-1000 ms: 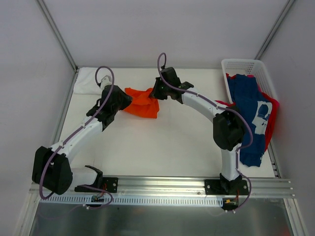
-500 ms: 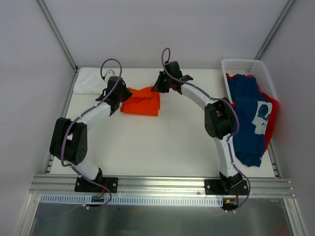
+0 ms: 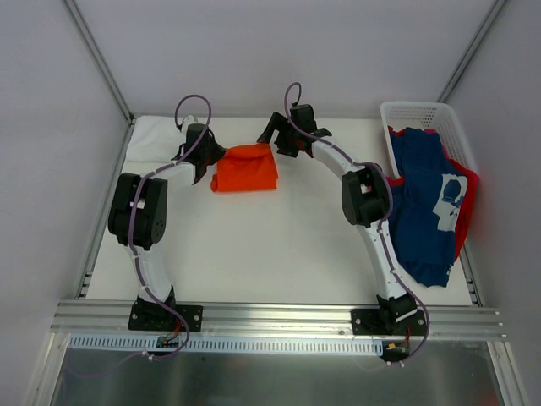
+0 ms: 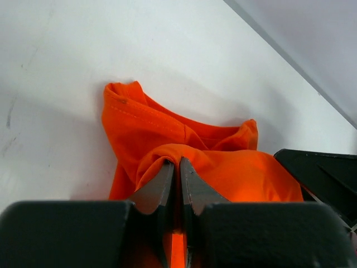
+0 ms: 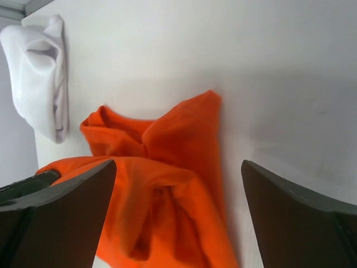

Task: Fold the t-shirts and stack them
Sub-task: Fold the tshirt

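The orange t-shirt (image 3: 245, 169) lies crumpled well apart from the basket (image 3: 423, 112), with its long axis running toward it. The left gripper (image 4: 179, 164) is closed tight on the shirt's end away from the basket. The right gripper (image 5: 175, 167) is wide open and holds nothing, at the nearer end.

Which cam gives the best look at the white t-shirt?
Right wrist: the white t-shirt lies bunched and unobstructed, with its folds visible. Top external shows it only faintly, white on white, partly behind the left arm. Left wrist misses it, showing only the orange t-shirt pinched in the left gripper.
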`<state>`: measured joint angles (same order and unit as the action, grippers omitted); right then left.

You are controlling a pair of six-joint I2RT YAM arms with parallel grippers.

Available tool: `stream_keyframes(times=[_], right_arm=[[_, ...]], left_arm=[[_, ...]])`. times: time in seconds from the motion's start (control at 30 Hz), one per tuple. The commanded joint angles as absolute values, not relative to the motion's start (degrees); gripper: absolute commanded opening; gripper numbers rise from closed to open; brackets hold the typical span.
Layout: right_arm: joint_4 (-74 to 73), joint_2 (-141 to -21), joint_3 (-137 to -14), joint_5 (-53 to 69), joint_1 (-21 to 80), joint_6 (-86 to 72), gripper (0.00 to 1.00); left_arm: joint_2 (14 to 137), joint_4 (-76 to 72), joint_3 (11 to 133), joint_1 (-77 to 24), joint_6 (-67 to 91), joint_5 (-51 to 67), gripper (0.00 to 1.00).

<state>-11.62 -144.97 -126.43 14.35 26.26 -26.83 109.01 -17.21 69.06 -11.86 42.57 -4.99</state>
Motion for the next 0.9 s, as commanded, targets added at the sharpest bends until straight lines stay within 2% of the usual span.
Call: stream_keyframes(times=[0.0,0.1,0.13,0.17,0.23,0.27,0.3,0.43,0.67,0.87], right_arm=[[-6.86,-145.9,-128.06,16.08,25.93,-27.25,1.0],[-4.49,-145.11,-124.82,17.13,25.84,-26.98,0.99],[-3.18,-144.5,-123.5,17.14,26.01,-26.63,1.0],[-2.38,-142.49,-121.92,16.96,25.93,-26.63,0.99],[-0.71,-139.76,-116.04,15.83,26.19,-25.24,1.0],[-0.62,-136.44,-114.1,14.86,26.28,-24.35,0.99],[-0.62,-134.49,-112.17,12.42,26.45,-23.39,1.0],[-0.62,-123.25,-100.76,4.15,27.51,-18.29,1.0],[-4.91,-106.01,-93.61,-12.45,30.93,-9.94,0.99],[-9.23,-97.56,-92.29,-13.98,35.24,-10.19,1.0]], left_arm=[[111.18,-21.09,72.42,-11.16,41.31,-3.69,0.04],[112.93,-21.62,73.12,-10.9,41.4,-3.08,0.07],[113.03,-22.14,73.12,-10.81,41.05,-3.08,0.11],[113.2,-22.5,73.39,-10.81,40.7,-3.08,0.28],[113.82,-23.02,74.09,-10.81,38.95,-3.34,0.56],[114.08,-22.77,75.74,-10.72,38.07,-3.43,0.85],[114.34,-22.07,76.81,-10.55,37.53,-3.69,0.97],[112.77,-19.87,80.94,-9.14,34.64,-2.82,0.99],[100.82,-14.51,81.91,-7.65,32.43,-2.9,0.99],[85.47,-11.69,71.91,-7.82,36.03,-0.18,0.99]])
